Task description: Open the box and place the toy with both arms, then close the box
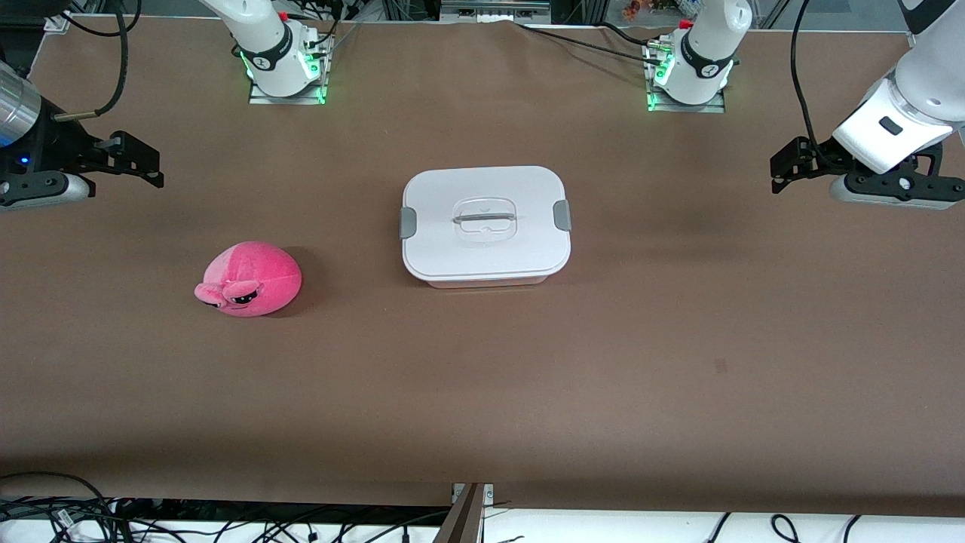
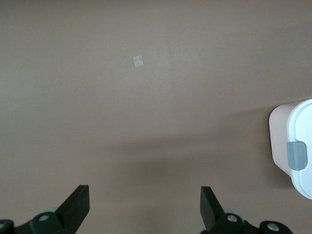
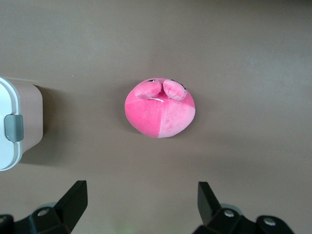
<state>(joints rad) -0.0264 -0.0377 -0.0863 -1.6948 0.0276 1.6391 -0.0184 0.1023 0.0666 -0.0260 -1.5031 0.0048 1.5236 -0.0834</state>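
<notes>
The box [image 1: 486, 226] stands shut in the middle of the table, its white lid on with a grey clip [image 1: 408, 222] at each end and a recessed handle [image 1: 485, 218]. The pink plush toy [image 1: 249, 279] lies on the table toward the right arm's end, a little nearer the front camera than the box. My right gripper [image 1: 153, 167] is open and empty, up over the table at the right arm's end. My left gripper [image 1: 776, 175] is open and empty over the left arm's end. The right wrist view [image 3: 141, 192] shows the toy [image 3: 160, 108] and a box end [image 3: 17, 124]. The left wrist view [image 2: 145, 195] shows the other box end [image 2: 292, 146].
The table [image 1: 603, 362] is covered in brown. The arm bases [image 1: 283, 72] [image 1: 690, 79] stand along its farthest edge. A small pale mark [image 2: 138, 61] lies on the table toward the left arm's end. Cables [image 1: 68, 513] hang below the nearest edge.
</notes>
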